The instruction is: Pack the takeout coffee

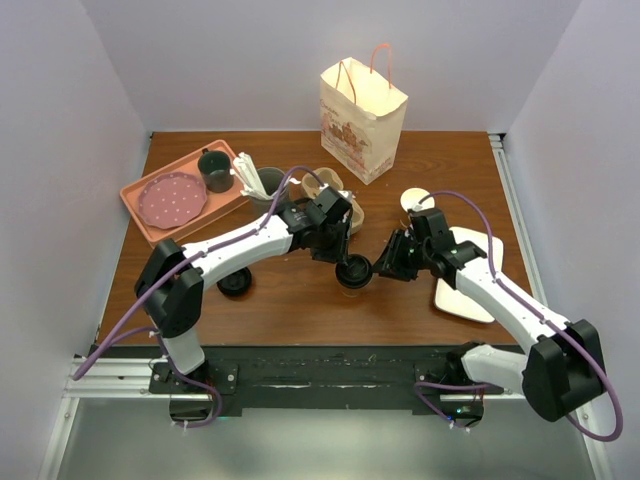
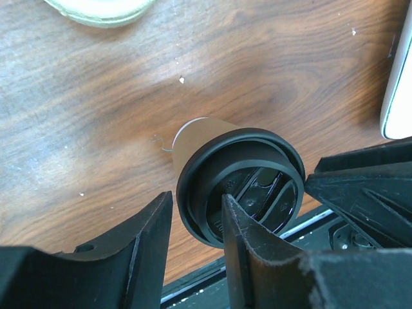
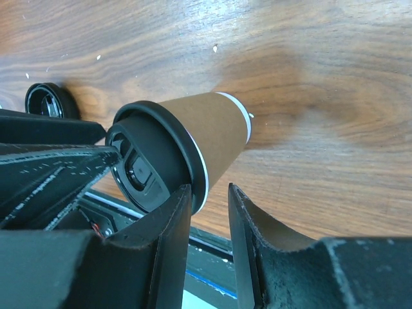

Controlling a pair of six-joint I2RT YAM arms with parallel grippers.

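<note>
The takeout coffee (image 1: 353, 273) is a tan-brown paper cup (image 3: 206, 135) with a black lid (image 2: 257, 187), standing on the wooden table between the two arms. My left gripper (image 2: 196, 196) comes at it from the left and straddles the lid's rim. One finger (image 2: 238, 244) rests in the lid's top and the other (image 2: 148, 238) is outside the rim, closing on it. My right gripper (image 3: 209, 188) is at the cup's right side (image 1: 385, 265). Its jaws are narrowly open with only table between them, and its left finger (image 3: 177, 219) sits against the lid's edge.
A paper bag (image 1: 362, 120) stands at the back. A pink tray (image 1: 140, 215) at the back left holds a plate (image 1: 172, 198) and a dark mug (image 1: 215, 170). Near it are a grey tumbler (image 1: 262, 185) and a cardboard carrier (image 1: 335, 190). A spare black lid (image 1: 235, 283) lies left, a white tray (image 1: 470, 290) right.
</note>
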